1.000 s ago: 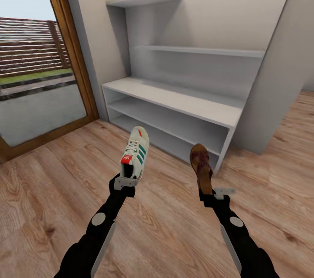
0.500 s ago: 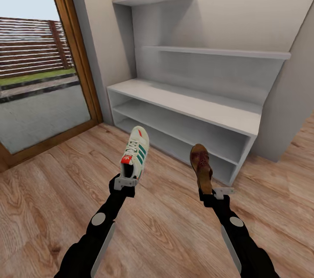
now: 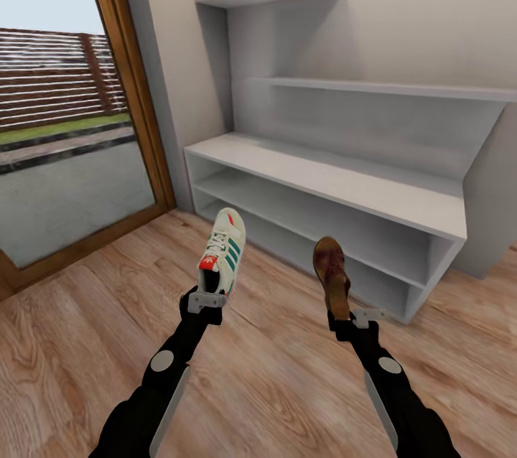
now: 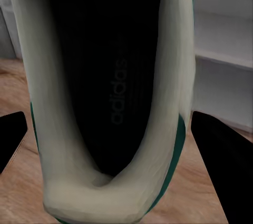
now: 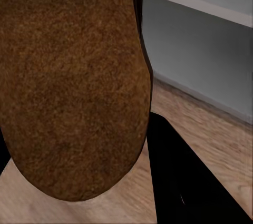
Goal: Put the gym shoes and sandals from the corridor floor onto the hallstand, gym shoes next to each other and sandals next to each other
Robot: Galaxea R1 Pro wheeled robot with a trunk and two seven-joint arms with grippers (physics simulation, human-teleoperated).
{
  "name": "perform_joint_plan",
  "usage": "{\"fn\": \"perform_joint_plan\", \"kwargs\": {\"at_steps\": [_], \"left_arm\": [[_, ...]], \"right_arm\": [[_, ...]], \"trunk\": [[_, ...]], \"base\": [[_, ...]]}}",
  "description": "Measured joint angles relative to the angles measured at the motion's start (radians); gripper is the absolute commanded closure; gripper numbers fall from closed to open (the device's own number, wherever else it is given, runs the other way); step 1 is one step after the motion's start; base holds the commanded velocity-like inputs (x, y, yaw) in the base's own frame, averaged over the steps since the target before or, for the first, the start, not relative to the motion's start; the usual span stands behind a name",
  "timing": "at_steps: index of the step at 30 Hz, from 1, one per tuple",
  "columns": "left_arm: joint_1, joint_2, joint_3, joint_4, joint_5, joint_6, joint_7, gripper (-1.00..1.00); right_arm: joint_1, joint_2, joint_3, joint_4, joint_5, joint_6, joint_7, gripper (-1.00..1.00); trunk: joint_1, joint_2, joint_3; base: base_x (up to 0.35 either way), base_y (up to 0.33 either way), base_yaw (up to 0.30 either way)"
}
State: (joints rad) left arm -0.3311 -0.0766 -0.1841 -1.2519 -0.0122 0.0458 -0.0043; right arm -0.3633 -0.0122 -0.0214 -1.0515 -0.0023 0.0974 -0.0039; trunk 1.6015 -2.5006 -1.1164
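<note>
White leather with green stripes marks the sneaker held up in the left gripper, heel down at the gripper and toe pointing away toward the rack. The gripper is closed on the shoe's heel end, and the red-orange tongue patch sits just beyond the opening. From the left wrist camera the sneaker is seen from straight above its opening, with the dark insole and pale collar between the two dark fingers, which flank the heel on either side.

The right gripper is clamped on the heel of a brown sandal, which also stands up off the floor with its toe pointing toward the rack. In the right wrist camera the tan insole of the sandal covers most of the frame, with a dark finger beside it and the rack's grey lower side beyond.

Both shoes are in the air above the wood planks, short of the rack and well apart from each other. The rack stands against the wall ahead, pale grey, with a bench top, two open lower shelves, and two staggered upper shelves; all of the shelf surface in view is bare. To the left is a wood-framed glass door with a fence and grass outside.
</note>
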Motion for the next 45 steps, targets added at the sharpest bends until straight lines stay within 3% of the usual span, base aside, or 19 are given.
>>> {"fn": "perform_joint_plan", "kwargs": {"at_steps": [10,45], "left_arm": [[0.0,0.0,0.0,0.0,0.0,0.0,0.0,1.0],[0.0,0.0,0.0,0.0,0.0,0.0,-0.001,1.0]], "right_arm": [[0.0,0.0,0.0,0.0,0.0,-0.001,0.0,1.0],[0.0,-0.002,0.0,0.0,-0.001,-0.001,0.0,1.0]], "trunk": [[0.0,0.0,0.009],[0.0,0.0,0.04]], "base": [[0.188,0.231,-0.162],[0.003,0.003,-0.223]]}}
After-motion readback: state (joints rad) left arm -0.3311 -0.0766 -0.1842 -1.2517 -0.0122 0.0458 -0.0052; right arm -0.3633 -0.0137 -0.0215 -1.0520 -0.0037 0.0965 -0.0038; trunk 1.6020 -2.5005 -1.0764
